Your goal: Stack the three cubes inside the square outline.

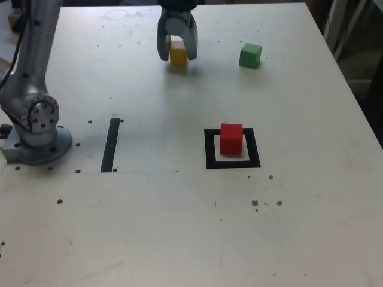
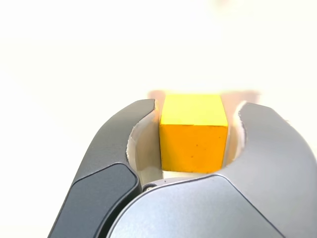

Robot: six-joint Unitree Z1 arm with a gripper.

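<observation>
The gripper (image 1: 178,55) stands at the far side of the white table (image 1: 179,227), its two curved grey jaws set on either side of the yellow cube (image 1: 178,56). In the wrist view one jaw appears to touch the cube (image 2: 193,134) and a slim gap shows at the other, so whether the grip is firm I cannot tell. The cube sits on the tabletop. The green cube (image 1: 251,55) lies apart toward the exterior view's right, clear of the jaws. The red cube (image 1: 231,138) rests inside the square outline (image 1: 209,149), nearer the camera, well apart from both. A thin black strip (image 1: 111,144) lies near the arm's grey base (image 1: 37,140), at the exterior view's left.
</observation>
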